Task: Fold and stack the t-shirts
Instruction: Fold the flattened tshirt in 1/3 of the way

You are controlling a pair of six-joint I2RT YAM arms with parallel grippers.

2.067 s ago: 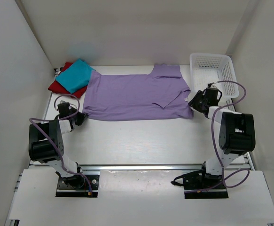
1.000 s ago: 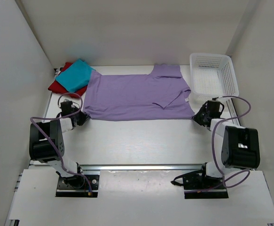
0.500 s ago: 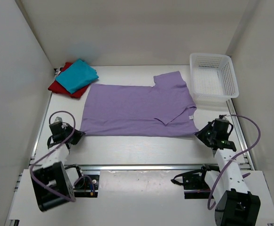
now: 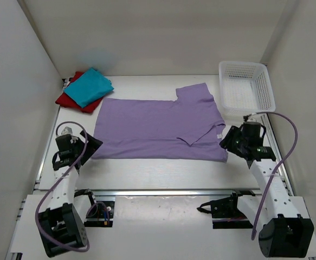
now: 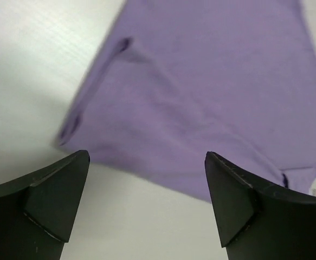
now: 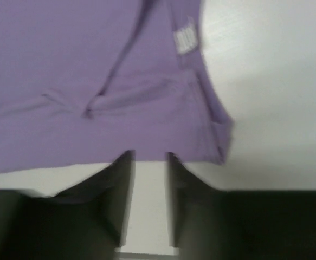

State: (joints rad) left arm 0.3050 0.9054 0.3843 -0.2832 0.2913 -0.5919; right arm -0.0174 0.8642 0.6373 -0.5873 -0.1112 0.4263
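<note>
Let go of the pale lilac soft cloth t-shirt (image 4: 158, 127) after dragging it nearer; left it flat just ahead of the wide-open left pincer (image 4: 89, 145) and the parted, empty right pincer (image 4: 226, 141). Probably ready for folding.

**Jaws apart at the near corners of the lilac t-shirt (image 4: 158, 124)**

The left gripper (image 4: 91, 144) is held low at the shirt's near left corner. Its fingers (image 5: 49, 195) are spread wide, and nothing is gripped between them. The right gripper (image 4: 226, 142) is held at the near right corner, its fingers (image 6: 120, 179) parted by a narrow gap with nothing clamped. Both forearms are stretched toward the shirt and angled inward, with the elbows drawn back on the side away from it.
</note>
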